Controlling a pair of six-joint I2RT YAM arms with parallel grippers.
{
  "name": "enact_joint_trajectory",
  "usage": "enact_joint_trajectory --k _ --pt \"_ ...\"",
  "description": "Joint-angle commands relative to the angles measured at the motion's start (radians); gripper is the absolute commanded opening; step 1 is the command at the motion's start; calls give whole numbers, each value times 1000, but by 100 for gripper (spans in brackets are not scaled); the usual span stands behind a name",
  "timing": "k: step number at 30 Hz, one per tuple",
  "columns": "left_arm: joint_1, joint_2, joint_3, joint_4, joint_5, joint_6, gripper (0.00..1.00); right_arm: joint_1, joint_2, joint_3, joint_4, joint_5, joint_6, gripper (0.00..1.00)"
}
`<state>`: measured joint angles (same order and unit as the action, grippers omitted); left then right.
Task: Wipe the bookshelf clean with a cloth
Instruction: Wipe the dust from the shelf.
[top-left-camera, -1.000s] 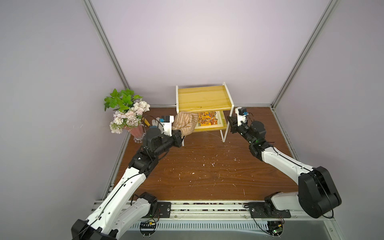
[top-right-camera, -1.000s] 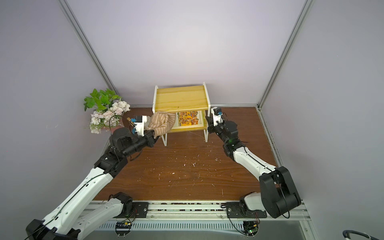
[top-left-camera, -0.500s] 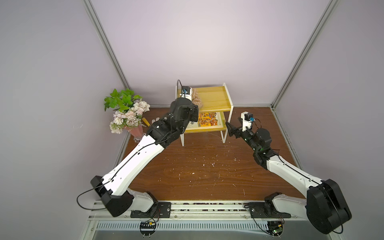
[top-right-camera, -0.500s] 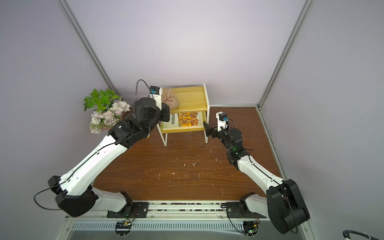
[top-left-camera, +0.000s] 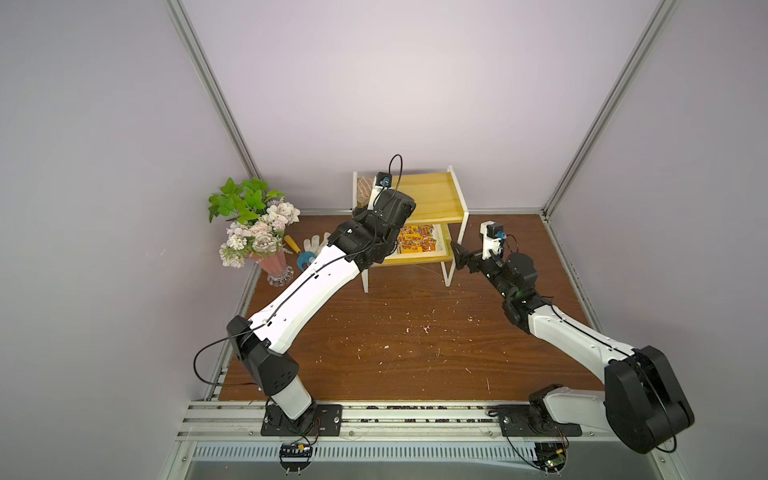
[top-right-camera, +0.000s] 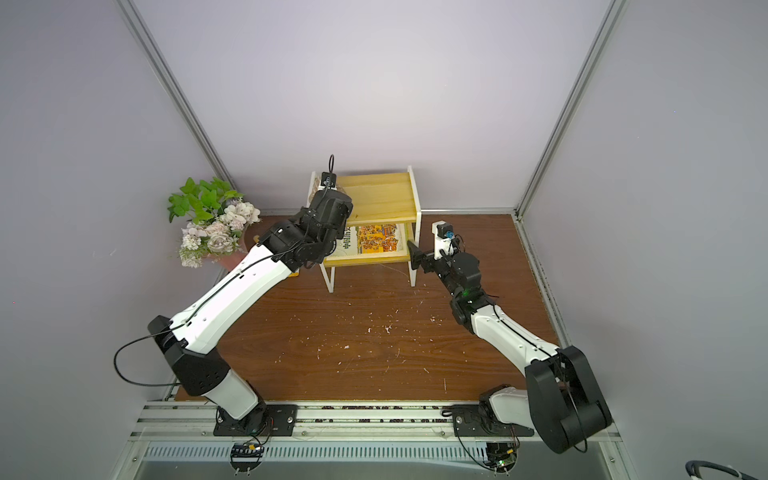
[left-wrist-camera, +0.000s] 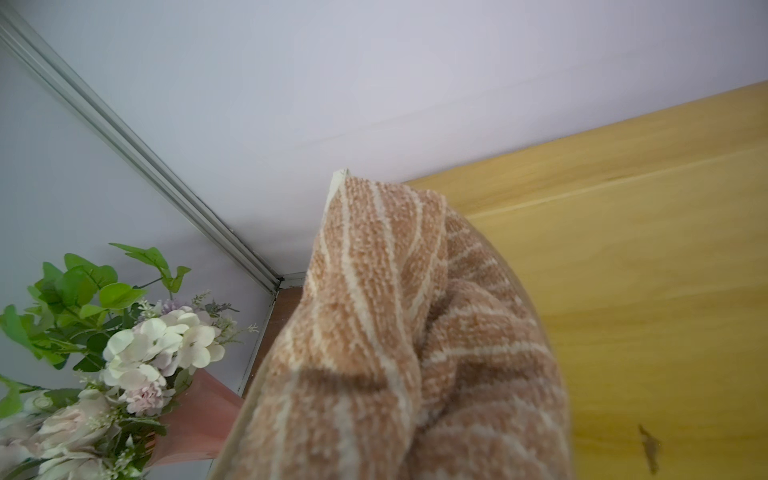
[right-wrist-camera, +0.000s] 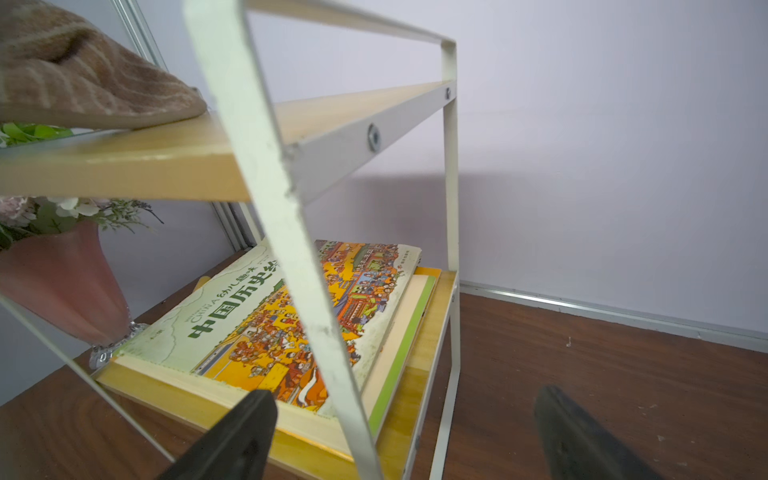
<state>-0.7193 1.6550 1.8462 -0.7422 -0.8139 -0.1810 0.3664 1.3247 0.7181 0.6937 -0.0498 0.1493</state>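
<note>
1. Cloth (left-wrist-camera: 395, 353): bunched on the top board of the bookshelf (top-left-camera: 432, 197), at the left rear corner, just beside the left frame.
2. Left fingers: hidden behind the cloth; closed, seemingly pinching it.
3. Right fingers (right-wrist-camera: 241, 432): wide apart, just beside the right frame at the lower board's edge.
4. Top board bare rightward; books (right-wrist-camera: 249, 328) cover the lower of the 2 boards; counter (top-left-camera: 395, 340) ahead lies open.
</note>
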Motion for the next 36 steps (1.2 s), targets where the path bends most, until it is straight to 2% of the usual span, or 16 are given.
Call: enact_joint_trajectory --k 1,5,7,8,10,12,16,18,21,24,26,30,33,34,36 --pt "-47 -77 -45 -47 34 -49 0 2 2 41 50 -50 19 98" --pt "-87 -226 -184 -38 84 -122 0 3 -6 18 71 -41 20 99" --pt "-79 -228 -203 -40 27 -110 0 2 4 27 56 -37 11 99" --pt "-44 -190 -187 -41 35 -89 0 2 16 37 52 -35 9 98" --pt "30 -113 -113 -35 82 -60 0 2 37 57 51 -34 18 98" --pt "77 0 -3 -32 79 -27 0 2 61 77 62 -29 22 98" --pt "119 170 258 -33 128 53 0 3 91 121 47 -10 28 98" --pt "118 208 328 -39 149 59 0 2 88 123 46 -20 35 98" --pt "56 143 215 -31 187 0 0 2 70 99 55 -51 39 96" --pt "25 85 96 -1 149 -32 0 2 59 84 42 -52 34 96" --pt "67 101 112 21 118 -13 1 2 60 87 32 -55 26 96" --pt "202 224 262 13 202 -7 0 2 59 93 32 -64 42 96" --pt "184 205 252 16 222 -36 0 3 45 81 32 -76 53 95" --pt "166 181 229 19 246 -42 0 2 39 75 32 -77 51 95" --pt "120 118 169 41 224 -37 0 2 27 73 18 -71 39 95"
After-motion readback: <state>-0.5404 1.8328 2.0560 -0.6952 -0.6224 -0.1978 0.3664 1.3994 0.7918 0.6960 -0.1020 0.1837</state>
